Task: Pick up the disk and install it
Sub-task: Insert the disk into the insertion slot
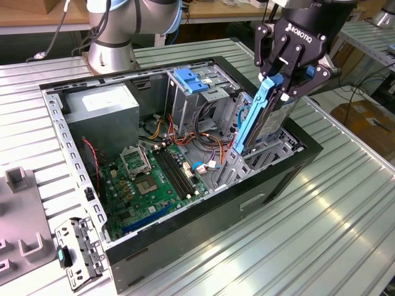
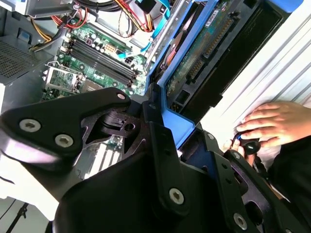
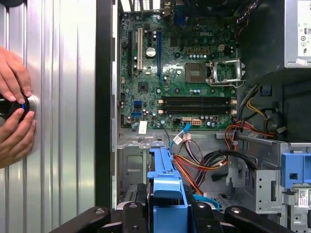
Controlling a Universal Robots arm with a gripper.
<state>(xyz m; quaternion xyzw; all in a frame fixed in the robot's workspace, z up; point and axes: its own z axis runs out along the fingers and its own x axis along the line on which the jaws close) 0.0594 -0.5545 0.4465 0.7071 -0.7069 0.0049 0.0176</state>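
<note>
End effector (image 1: 289,83), black and two-fingered, is clamped on the upper end of the disk (image 1: 279,120), a flat rectangular dark-metal drive in a blue plastic carrier (image 1: 252,117). The disk hangs tilted at 2 o'clock in the exterior view, its lower end reaching the grey metal drive bay (image 1: 268,154) at the 3 o'clock corner of the open black computer case (image 1: 185,246). Judged dense, rigid and shock-sensitive. Bare green circuit board (image 2: 204,53) on one face, so hold by edges or carrier rails. Smooth metal could slip and plastic may flex. Ribbed aluminium desk (image 1: 327,222) surrounds the case. A person's hand (image 3: 14,138) rests on a small black knob (image 3: 10,107). Wooden benches (image 1: 37,18) at 11 o'clock.
</note>
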